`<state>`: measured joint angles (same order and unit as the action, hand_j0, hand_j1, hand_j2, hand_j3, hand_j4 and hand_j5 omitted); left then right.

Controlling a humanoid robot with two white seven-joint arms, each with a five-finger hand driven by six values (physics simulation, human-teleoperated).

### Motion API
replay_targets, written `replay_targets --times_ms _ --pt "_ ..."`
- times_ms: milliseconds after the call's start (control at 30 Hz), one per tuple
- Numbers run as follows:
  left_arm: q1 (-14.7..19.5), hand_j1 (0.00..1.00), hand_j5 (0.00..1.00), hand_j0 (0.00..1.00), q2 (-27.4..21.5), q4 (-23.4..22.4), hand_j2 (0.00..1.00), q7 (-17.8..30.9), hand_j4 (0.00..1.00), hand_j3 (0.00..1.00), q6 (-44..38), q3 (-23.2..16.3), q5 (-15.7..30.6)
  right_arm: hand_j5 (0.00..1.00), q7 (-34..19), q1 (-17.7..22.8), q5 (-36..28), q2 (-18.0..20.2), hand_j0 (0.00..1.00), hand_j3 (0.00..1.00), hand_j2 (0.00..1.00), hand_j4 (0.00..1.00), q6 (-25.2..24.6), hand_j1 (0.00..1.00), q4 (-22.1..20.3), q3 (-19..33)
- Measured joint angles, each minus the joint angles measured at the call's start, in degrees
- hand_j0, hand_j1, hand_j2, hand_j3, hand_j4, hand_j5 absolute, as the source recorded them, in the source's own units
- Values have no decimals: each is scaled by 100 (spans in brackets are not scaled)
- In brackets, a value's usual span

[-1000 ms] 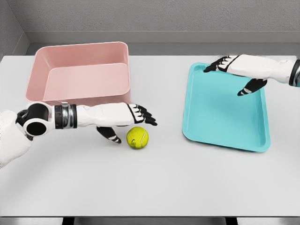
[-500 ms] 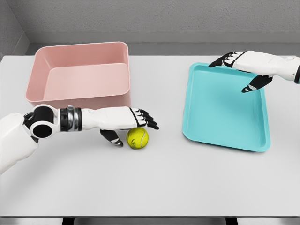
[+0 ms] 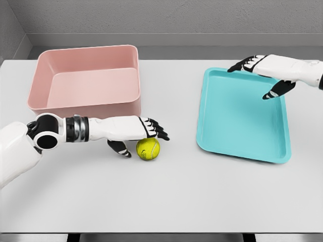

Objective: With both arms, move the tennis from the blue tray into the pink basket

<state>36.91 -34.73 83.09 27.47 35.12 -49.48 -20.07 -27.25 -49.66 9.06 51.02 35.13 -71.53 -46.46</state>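
In the head view, a white counter (image 3: 166, 196) carries a pink basket (image 3: 86, 80) at the upper left and a blue tray (image 3: 242, 118) at the right, well apart from each other. The ball (image 3: 148, 148) lies on the bare counter between them, just in front of the basket's near right corner and clear of the tray.

The left arm comes in from the lower left and reaches across in front of the basket's near wall. The left hand (image 3: 139, 135) is stretched out flat over the ball, its fingers (image 3: 157, 130) extended above the ball's top and its thumb (image 3: 120, 147) hanging down just left of the ball. The fingers are not curled round the ball; whether they touch its top cannot be told.

The right arm enters from the right edge. The right hand (image 3: 262, 73) hovers over the tray's far right corner, its fingers (image 3: 239, 66) spread and extended toward the left and its thumb (image 3: 275, 92) pointing down over the tray's right side, holding nothing.
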Motion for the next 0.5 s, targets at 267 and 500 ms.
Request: replay_targets --times_ms 267,500 --pt "-9 100 100 100 33 52 100 -2 100 100 0 -3 -43 100 -2 0 0 7 100 100 100 100 0 100 9 -1" --pt "-18 100 100 100 84 55 100 -10 100 100 0 -8 -37 100 -3 0 0 8 100 100 100 100 0 100 47 -1"
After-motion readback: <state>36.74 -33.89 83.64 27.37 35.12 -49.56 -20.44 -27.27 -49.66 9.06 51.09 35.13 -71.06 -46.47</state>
